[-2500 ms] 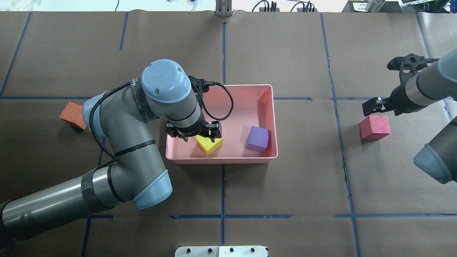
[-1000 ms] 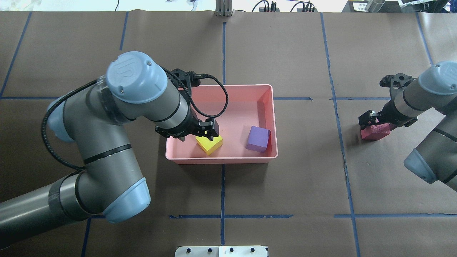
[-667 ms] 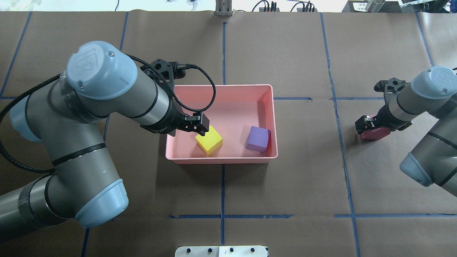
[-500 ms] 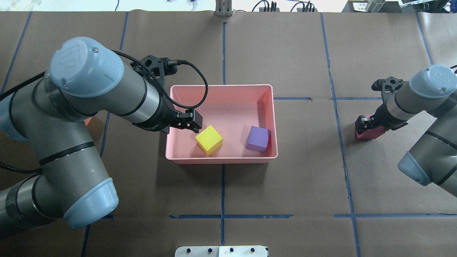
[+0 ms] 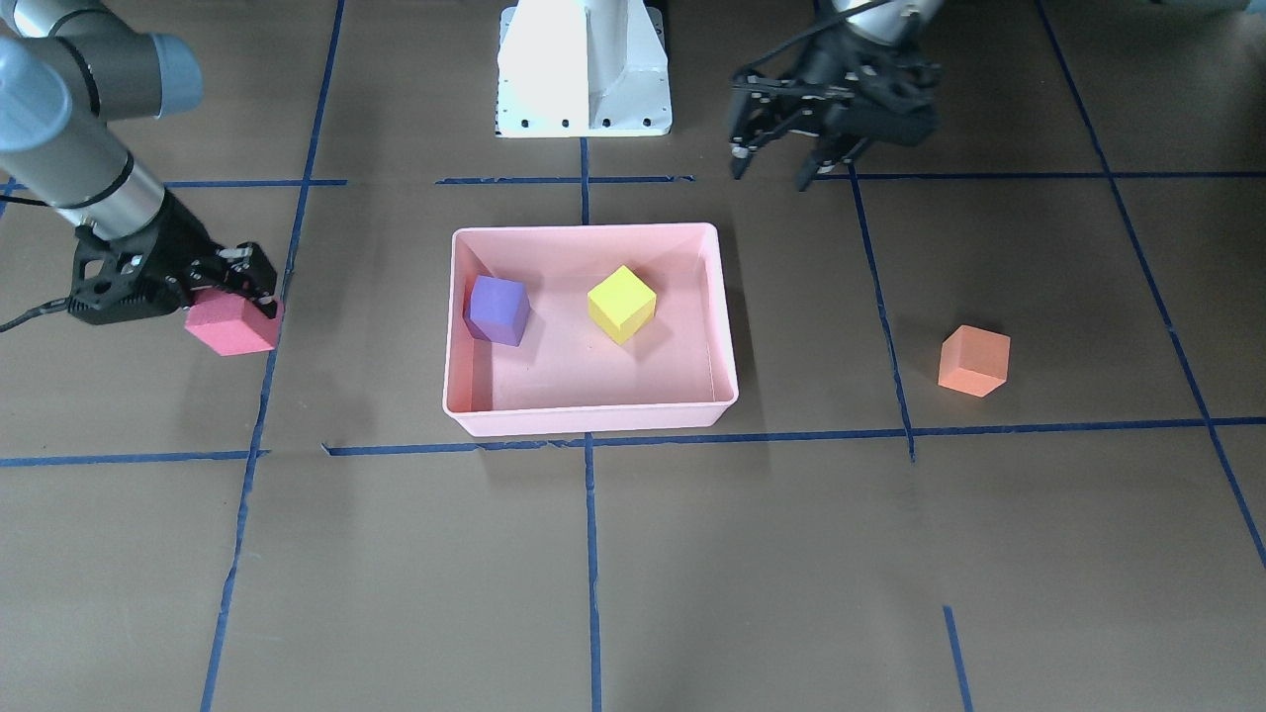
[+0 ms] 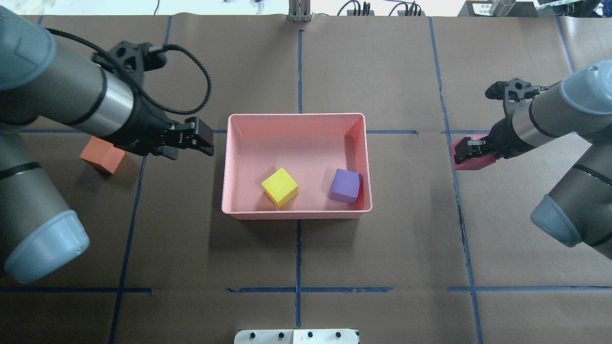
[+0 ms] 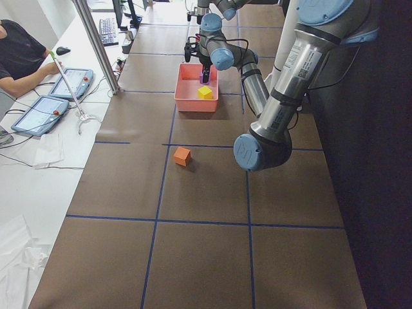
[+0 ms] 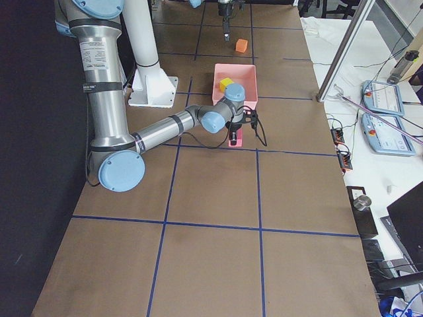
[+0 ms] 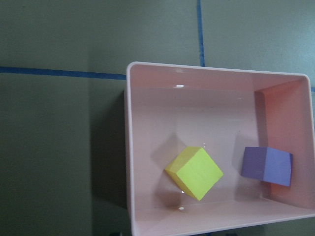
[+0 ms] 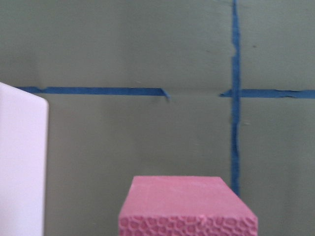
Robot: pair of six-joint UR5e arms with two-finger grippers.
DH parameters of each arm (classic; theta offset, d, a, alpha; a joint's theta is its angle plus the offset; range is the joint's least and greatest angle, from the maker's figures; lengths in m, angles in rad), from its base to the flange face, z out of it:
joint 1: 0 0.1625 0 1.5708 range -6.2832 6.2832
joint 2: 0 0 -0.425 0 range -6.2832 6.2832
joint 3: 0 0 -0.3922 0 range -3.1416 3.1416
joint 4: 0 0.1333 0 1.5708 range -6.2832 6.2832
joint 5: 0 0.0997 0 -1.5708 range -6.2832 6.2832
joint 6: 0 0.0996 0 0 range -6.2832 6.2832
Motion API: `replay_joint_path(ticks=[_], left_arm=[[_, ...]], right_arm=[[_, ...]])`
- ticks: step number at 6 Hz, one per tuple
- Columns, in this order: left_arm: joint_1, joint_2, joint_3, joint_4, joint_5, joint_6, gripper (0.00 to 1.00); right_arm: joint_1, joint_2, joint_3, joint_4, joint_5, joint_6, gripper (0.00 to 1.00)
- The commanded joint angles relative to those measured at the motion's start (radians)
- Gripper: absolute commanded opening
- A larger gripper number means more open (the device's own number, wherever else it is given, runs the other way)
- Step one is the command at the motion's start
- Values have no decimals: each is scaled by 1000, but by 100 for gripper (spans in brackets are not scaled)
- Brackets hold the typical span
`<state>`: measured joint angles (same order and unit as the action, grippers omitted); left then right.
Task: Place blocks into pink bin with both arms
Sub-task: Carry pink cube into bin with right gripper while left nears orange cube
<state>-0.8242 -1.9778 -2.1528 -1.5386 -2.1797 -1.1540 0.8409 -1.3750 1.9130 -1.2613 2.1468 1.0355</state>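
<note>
The pink bin (image 6: 296, 115) stands mid-table and holds the yellow-green cube (image 6: 279, 187) and the purple cube (image 6: 345, 185); both also show in the left wrist view, yellow-green (image 9: 194, 173) and purple (image 9: 266, 165). My left gripper (image 6: 198, 141) is open and empty, raised just left of the bin. The orange cube (image 6: 101, 155) lies on the table further left, partly behind my left arm. My right gripper (image 6: 466, 152) is shut on the red-pink cube (image 6: 471, 161) and holds it low over the table, right of the bin. That cube fills the bottom of the right wrist view (image 10: 187, 206).
The white pedestal base (image 5: 584, 69) stands behind the bin on the robot's side. Blue tape lines (image 6: 298, 253) cross the brown table cover. An operator's desk with tablets (image 7: 64, 84) lies beyond the table's far edge.
My left gripper let go of the yellow-green cube and drew up and left out of the bin. My right gripper came down, shut on the red-pink cube and carried it left toward the bin.
</note>
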Motion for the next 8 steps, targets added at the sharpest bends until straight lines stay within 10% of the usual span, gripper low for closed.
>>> replay_joint_path(ticks=[1,5,6,8], left_arm=[[-85,157,-13,-12,-43,201,75],[-157,284,1,-11,-45,395,75],[-159,286,23,-12,-43,405,75],[-159,286,108,-12,-38,668,76]], right_arm=[[-138,197,-14,-3,-65,310,0],[-235,477,-323,3,-229,442,15],[-240,484,-339,3,-235,439,99],[-226,487,-327,5,-226,431,100]])
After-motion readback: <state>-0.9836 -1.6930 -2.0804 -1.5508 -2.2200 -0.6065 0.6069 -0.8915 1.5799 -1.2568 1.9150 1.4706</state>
